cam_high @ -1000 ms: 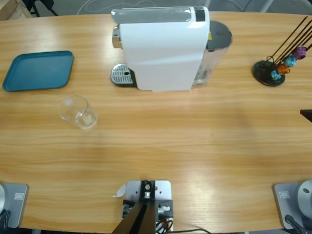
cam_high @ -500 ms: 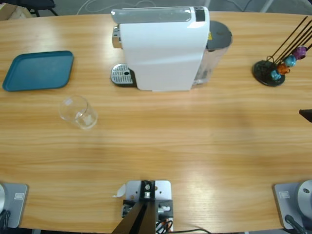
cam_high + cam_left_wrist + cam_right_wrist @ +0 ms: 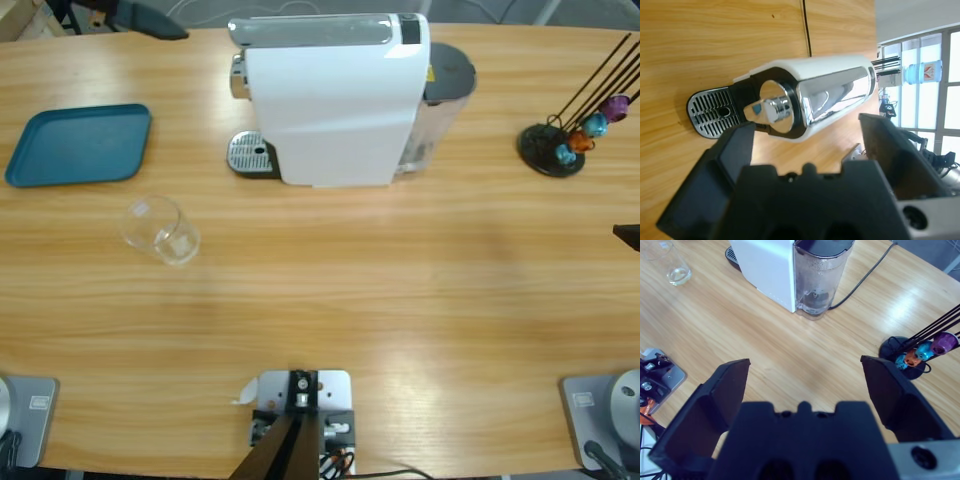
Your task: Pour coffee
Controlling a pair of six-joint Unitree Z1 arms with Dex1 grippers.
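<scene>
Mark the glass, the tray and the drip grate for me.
glass (image 3: 160, 231): high view, on its clear side wall.
tray (image 3: 80, 145): high view, on its bare teal floor.
drip grate (image 3: 249, 153): high view, on the metal slotted plate.

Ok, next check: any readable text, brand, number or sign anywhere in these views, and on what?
None can be read.
Yellow sticker on the coffee machine, by its water tank: too small.
Label on the water bottle in the room behind: too blurred.
</scene>
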